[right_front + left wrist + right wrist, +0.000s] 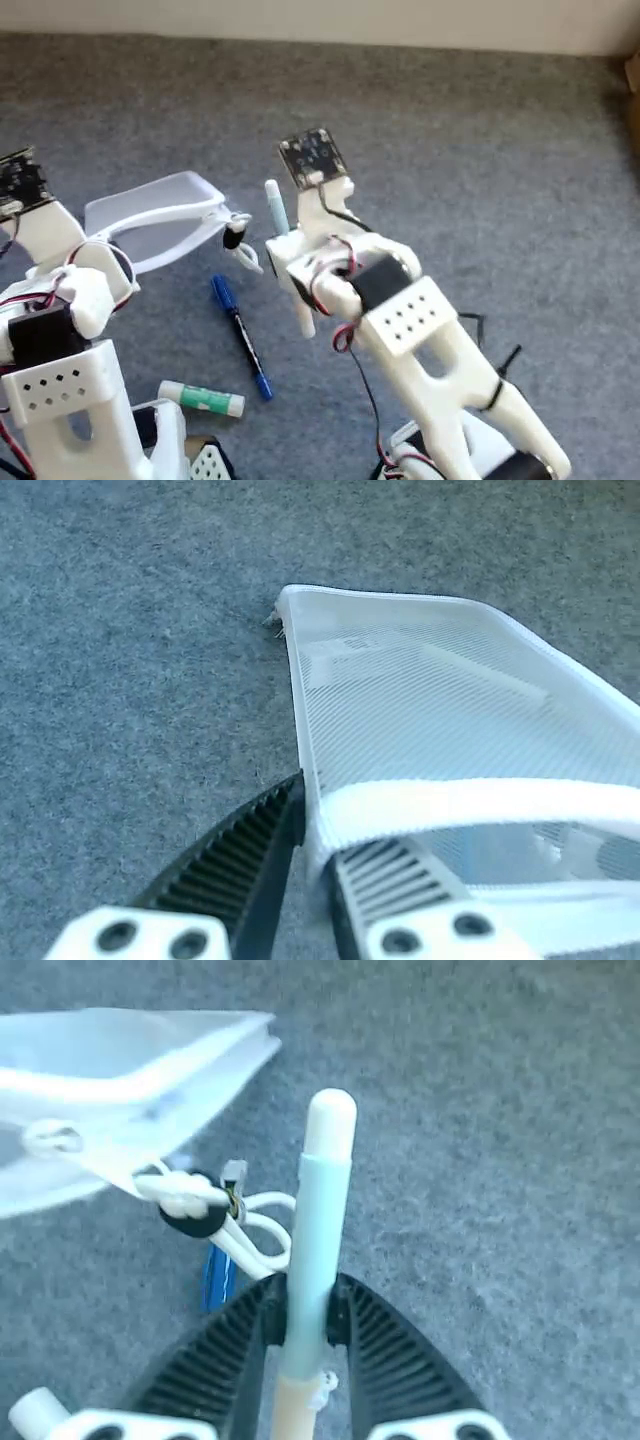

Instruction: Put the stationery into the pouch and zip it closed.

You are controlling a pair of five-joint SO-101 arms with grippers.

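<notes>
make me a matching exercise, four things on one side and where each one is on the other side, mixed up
Things:
1 pouch
2 light blue pen
3 dark blue pen
4 glue stick

Places:
A held in the right gripper
B lying loose, nearer the pouch
C held in the left gripper
D lying loose, farther from the pouch

Pairs: 1-C, 2-A, 3-B, 4-D

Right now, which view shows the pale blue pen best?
The right wrist view: the pale blue pen runs lengthwise, clamped in the right end effector. The high view catches its upper end, small and far off. The left wrist view faces the pouch.
</notes>
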